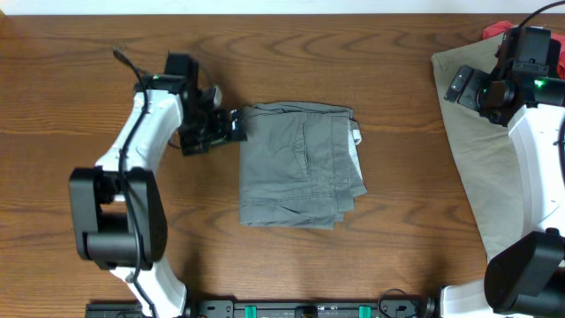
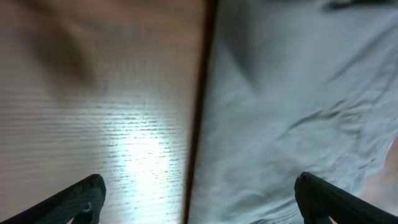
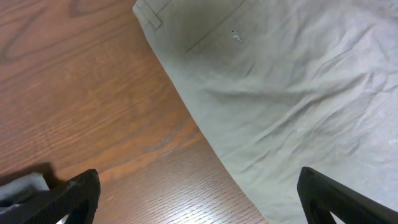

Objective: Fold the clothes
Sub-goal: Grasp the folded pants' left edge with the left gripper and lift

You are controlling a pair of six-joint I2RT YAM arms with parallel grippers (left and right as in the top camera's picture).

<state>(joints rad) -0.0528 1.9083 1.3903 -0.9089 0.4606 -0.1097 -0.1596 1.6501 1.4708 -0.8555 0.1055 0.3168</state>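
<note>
folded trousers [image 1: 300, 165], one; khaki trousers [image 1: 472, 150], one

It looked like a robotics lab bench: a wood-grain table [image 1: 88, 35] with a white-and-black left arm [image 1: 141, 132] and right arm [image 1: 538, 146] rising from a black rail [image 1: 309, 309] at its near edge, a loose cable [image 1: 124, 60], and grey folded trousers [image 1: 300, 163] and a beige garment [image 1: 477, 132] laid flat on it

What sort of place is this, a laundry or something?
Likely a robotics lab bench, not a laundry: a left arm and right arm stand at a wooden table, with folded grey trousers in the middle and a beige garment at the right.
</note>
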